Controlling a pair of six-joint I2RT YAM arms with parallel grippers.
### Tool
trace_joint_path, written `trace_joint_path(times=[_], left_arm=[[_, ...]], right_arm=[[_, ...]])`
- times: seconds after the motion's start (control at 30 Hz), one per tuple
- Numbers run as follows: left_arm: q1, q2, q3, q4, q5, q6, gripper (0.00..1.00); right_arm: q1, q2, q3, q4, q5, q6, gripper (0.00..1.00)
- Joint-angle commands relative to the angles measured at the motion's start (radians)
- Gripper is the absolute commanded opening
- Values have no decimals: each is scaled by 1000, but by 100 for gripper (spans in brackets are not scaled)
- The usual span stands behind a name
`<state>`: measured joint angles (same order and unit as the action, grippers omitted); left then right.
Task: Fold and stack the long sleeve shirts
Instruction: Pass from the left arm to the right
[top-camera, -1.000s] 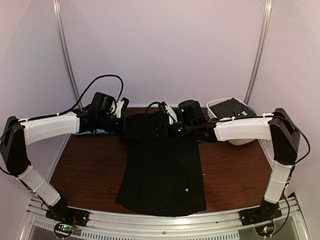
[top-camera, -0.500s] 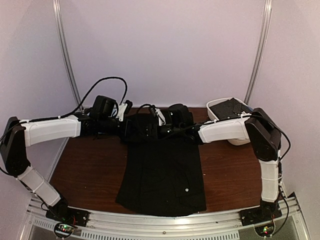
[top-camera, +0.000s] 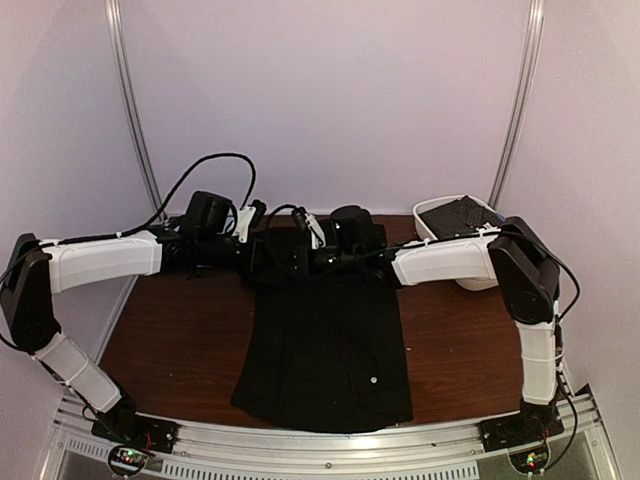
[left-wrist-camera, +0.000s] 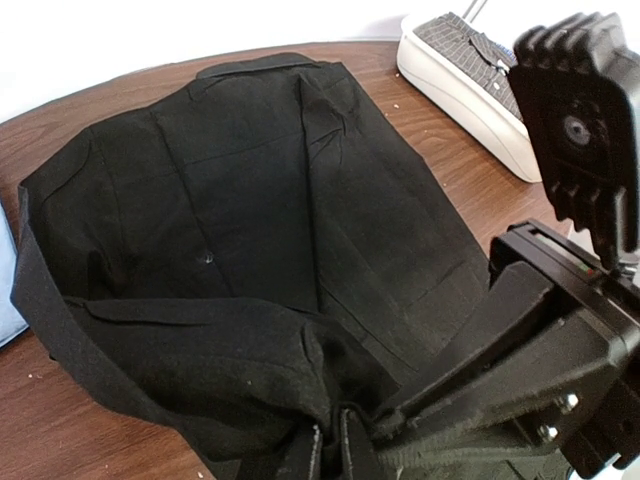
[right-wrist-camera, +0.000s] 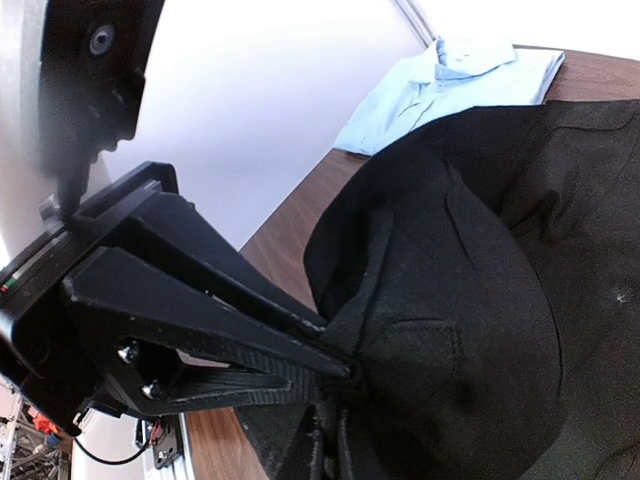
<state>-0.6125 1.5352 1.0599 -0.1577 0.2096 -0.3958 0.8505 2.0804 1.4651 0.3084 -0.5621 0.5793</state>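
Note:
A black long sleeve shirt (top-camera: 325, 345) lies lengthwise on the brown table (top-camera: 170, 340), its far end bunched up and raised. My left gripper (top-camera: 262, 252) is shut on that far end; in the left wrist view a fold of black cloth (left-wrist-camera: 230, 260) is pinched between the jaws of the left gripper (left-wrist-camera: 330, 455). Right beside it, my right gripper (top-camera: 300, 255) is shut on the same bunched edge, and black fabric (right-wrist-camera: 470, 300) is clamped in the right gripper (right-wrist-camera: 330, 450) in its wrist view. A folded light blue shirt (right-wrist-camera: 450, 85) lies at the back left.
A white oval tub (top-camera: 455, 225) stands at the back right with a dark, pale-dotted garment (left-wrist-camera: 470, 45) in it. Both arms reach across the back of the table, their wrists almost touching. The back wall is close behind the shirt.
My right gripper moved left along the shirt's far end, up against the left gripper, and shut on the cloth. The left arm barely moved.

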Motion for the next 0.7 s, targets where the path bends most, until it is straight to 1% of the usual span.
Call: trace_joint_path(times=[0.0,0.1,0.17,0.27,0.33,0.47,0.67], left_arm=[[-6,-2,3,46,-23,-2,12],[-4,-5,19,-3,-66,-27,22],[-4,-14,36,-41,-83,-39,35],[-4,-31,56,-114,-114,-67,49],[-4,-38,61,-162,-119,-89,55],[-4,-50,29,-252,-107,-163,56],[-7,-117,-128,-354,-96,-251,52]], right_arm=[[10,-19,-3,-23,35,-18,0],[9,-36,-8,-39,74,-23,0],[9,-53,-15,-46,108,-30,0],[6,-75,-13,-81,180,-47,0],[1,-88,-10,-101,225,-53,0],[-24,-121,-12,-131,308,-49,0],[-83,-164,-32,-137,391,-41,0]])
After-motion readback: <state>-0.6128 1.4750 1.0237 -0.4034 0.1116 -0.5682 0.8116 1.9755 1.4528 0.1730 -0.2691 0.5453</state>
